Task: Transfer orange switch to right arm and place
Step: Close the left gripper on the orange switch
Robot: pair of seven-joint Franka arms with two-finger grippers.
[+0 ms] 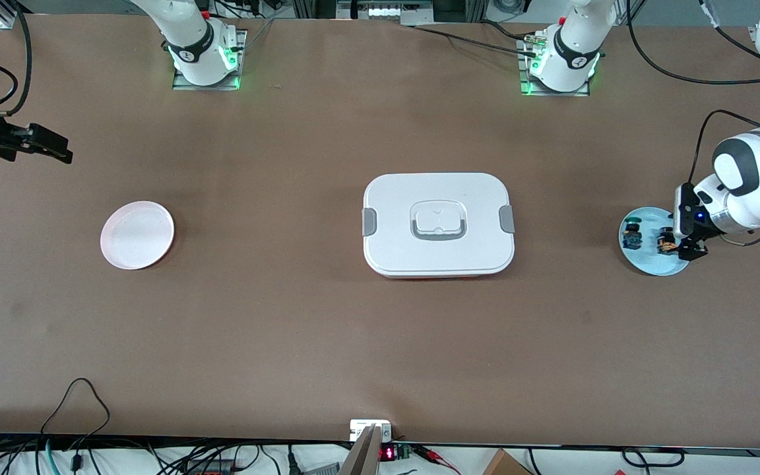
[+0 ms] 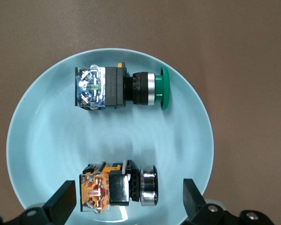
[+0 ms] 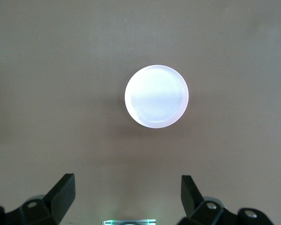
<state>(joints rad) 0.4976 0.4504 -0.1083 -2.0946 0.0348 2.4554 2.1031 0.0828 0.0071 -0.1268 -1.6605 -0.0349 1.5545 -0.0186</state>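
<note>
The orange switch (image 1: pixel 667 246) (image 2: pixel 114 190) lies on its side on a light blue plate (image 1: pixel 650 262) (image 2: pixel 47 140) at the left arm's end of the table. My left gripper (image 1: pixel 691 251) (image 2: pixel 128 201) hovers low over the plate, open. Its fingers (image 2: pixel 61 202) stand on either side of the orange switch without touching it. My right gripper (image 1: pixel 57 149) (image 3: pixel 127 197) hangs open and empty in the air at the right arm's end of the table. Its wrist view looks down on a pale pink plate (image 1: pixel 137 235) (image 3: pixel 156 96).
A second switch (image 1: pixel 632 235) (image 2: pixel 117 88) with a clear and black body and green button lies on the same blue plate. A white lidded box with grey clasps (image 1: pixel 438 224) sits mid-table between the two plates. Cables run along the table's edges.
</note>
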